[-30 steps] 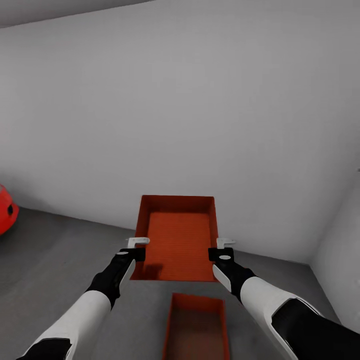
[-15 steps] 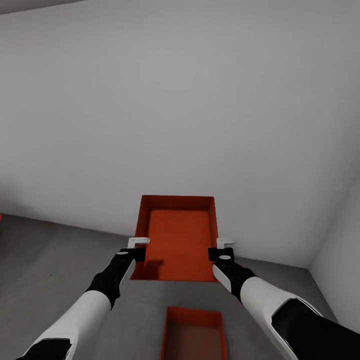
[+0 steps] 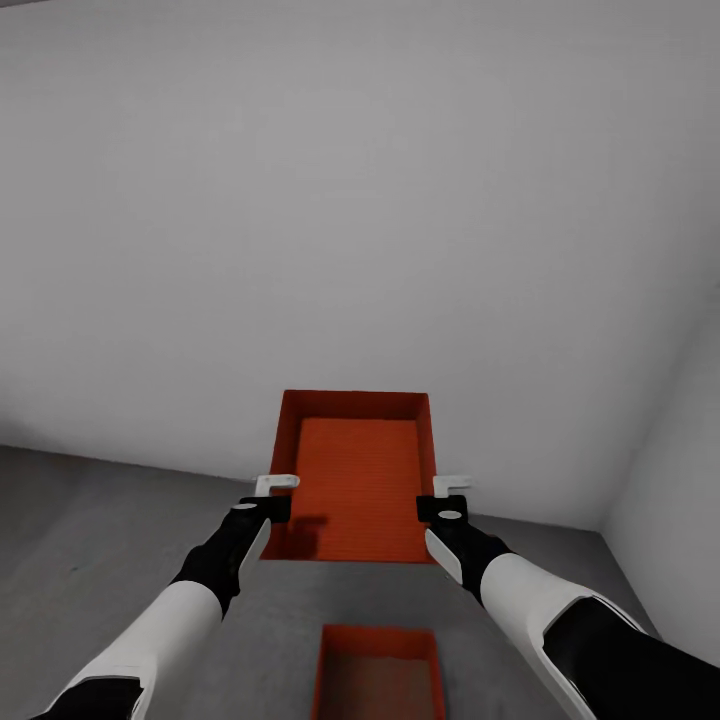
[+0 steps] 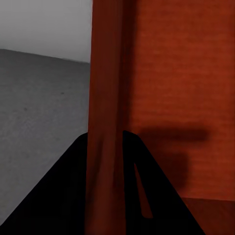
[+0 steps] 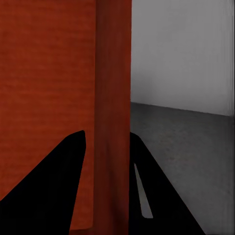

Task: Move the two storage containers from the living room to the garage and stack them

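Garage corner, plain grey-white wall (image 3: 360, 200) ahead, dark grey floor (image 3: 90, 540) below. One orange-red bin (image 3: 358, 485) held up in the air, open top toward the head camera, roughly level. Left hand (image 3: 277, 497) clamped on the bin's left wall, right hand (image 3: 441, 497) clamped on its right wall; in both wrist views, the thin wall pinched between two dark fingers (image 4: 73, 196) (image 5: 161, 196). Second bin (image 3: 378, 672) resting on the floor, lower and nearer the robot, well apart from the held one, partly cut off by the frame edge.
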Robot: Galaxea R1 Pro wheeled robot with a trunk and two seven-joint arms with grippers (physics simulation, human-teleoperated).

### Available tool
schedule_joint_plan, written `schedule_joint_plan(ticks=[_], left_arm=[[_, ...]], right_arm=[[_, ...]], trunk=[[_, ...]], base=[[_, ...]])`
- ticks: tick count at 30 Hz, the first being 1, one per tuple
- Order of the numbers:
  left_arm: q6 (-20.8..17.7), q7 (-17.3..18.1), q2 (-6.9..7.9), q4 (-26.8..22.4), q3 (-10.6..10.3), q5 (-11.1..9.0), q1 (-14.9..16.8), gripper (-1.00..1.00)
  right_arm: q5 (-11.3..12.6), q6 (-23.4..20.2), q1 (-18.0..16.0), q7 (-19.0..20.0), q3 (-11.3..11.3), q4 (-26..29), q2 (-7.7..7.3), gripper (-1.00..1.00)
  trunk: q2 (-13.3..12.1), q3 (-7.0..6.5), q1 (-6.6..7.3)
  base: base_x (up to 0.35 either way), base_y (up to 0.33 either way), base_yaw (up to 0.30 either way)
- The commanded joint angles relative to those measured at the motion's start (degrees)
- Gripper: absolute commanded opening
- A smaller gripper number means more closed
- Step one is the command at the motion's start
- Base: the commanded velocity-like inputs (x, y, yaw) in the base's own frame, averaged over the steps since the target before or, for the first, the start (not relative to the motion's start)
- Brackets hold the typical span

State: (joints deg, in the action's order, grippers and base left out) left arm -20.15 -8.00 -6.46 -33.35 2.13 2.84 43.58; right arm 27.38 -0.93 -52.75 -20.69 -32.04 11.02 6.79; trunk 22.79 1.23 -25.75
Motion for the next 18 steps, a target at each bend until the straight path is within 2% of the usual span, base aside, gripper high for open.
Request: schedule_joint_plan(ticks=[1, 14, 18], left_arm=[[-0.43, 0.09, -0.83, -0.05, 1.03, 0.67, 0.01, -1.00], [-0.46, 0.09, -0.83, -0.05, 1.03, 0.67, 0.01, -1.00], [-0.42, 0.09, -0.83, -0.05, 1.03, 0.67, 0.01, -1.00]], right_arm=[[-1.10, 0.67, -0.07, -0.06, 1.34, 0.15, 0.51, -1.00], [-1.10, 0.68, -0.07, -0.03, 1.36, 0.15, 0.51, -1.00], [-1.10, 0.69, -0.07, -0.03, 1.36, 0.15, 0.51, -1.00]], trunk=[[0.13, 0.12, -0.04], [0.13, 0.12, -0.04], [0.13, 0.12, -0.04]], base=[[0.000, 0.000, -0.239], [0.000, 0.000, -0.234], [0.000, 0.000, -0.088]])
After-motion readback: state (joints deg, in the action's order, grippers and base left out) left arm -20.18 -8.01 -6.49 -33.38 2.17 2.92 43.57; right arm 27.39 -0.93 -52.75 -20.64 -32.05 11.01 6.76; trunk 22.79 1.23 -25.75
